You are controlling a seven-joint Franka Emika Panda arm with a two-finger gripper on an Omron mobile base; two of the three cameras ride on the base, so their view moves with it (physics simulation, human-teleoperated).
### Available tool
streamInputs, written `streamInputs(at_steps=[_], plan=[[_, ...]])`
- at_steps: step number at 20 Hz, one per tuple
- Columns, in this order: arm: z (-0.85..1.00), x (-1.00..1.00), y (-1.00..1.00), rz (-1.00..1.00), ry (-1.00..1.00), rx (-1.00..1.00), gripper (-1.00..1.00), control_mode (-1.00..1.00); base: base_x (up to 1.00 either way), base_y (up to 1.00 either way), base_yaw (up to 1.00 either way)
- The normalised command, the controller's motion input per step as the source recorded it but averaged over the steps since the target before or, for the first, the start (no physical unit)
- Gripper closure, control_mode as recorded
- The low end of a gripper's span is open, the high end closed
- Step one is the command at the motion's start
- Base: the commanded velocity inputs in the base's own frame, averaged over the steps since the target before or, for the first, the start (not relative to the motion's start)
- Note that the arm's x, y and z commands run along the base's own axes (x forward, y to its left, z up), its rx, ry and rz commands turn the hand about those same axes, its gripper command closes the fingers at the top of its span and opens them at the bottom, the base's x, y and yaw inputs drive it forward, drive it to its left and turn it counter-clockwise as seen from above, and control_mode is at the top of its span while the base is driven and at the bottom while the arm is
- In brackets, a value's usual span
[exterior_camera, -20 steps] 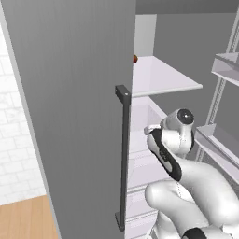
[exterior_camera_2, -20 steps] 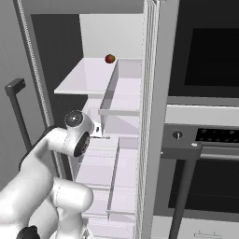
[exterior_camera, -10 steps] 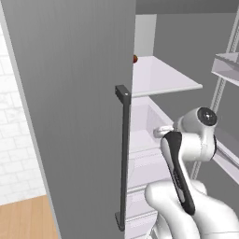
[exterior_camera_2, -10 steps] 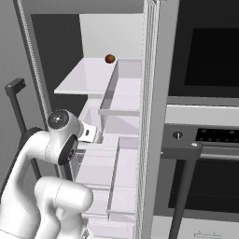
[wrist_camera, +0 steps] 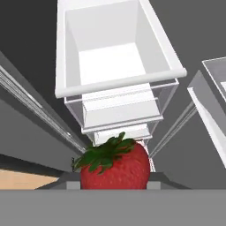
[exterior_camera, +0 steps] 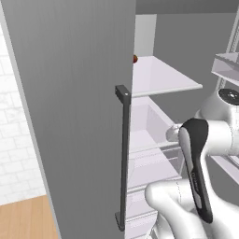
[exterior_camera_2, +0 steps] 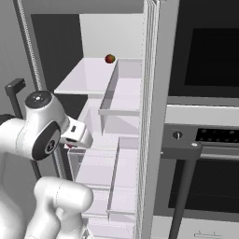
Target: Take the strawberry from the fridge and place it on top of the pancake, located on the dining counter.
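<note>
The strawberry (wrist_camera: pixel 115 165), bright red with a green leafy cap, sits at the bottom of the hand view between my gripper's (wrist_camera: pixel 114 184) finger tips, which are shut on it. Beyond it in that view stand the fridge's clear drawers (wrist_camera: pixel 119 84), seen from above. In the right base view the gripper (exterior_camera_2: pixel 72 143) hangs in front of the open fridge's (exterior_camera_2: pixel 93 74) white shelves, just above a clear drawer (exterior_camera_2: pixel 93 163), with a speck of red under the hand. The open grey fridge door (exterior_camera: pixel 70 116) stands at the left. The pancake and the dining counter are out of view.
A darker round red fruit (exterior_camera_2: pixel 109 58) lies at the back of the upper white shelf (exterior_camera: pixel 158 77). The door's long dark bar handle (exterior_camera: pixel 123 158) is beside my arm. A built-in oven (exterior_camera_2: pixel 205 140) with a bar handle stands right of the fridge.
My arm has drawn back from the fridge's drawers, its wrist swinging outward and a little upward. The grip on the strawberry is unchanged.
</note>
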Motion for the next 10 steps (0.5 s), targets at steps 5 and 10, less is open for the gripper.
streamInputs(at_steps=[5, 10], plan=[[0.0, -0.69, 0.17, 0.0, 0.0, 0.0, 1.0, -1.0, 0.0, 0.0, 0.0], [0.0, -0.19, 0.05, 0.0, 0.0, 0.0, 1.0, -1.0, 0.0, 0.0, 0.0]])
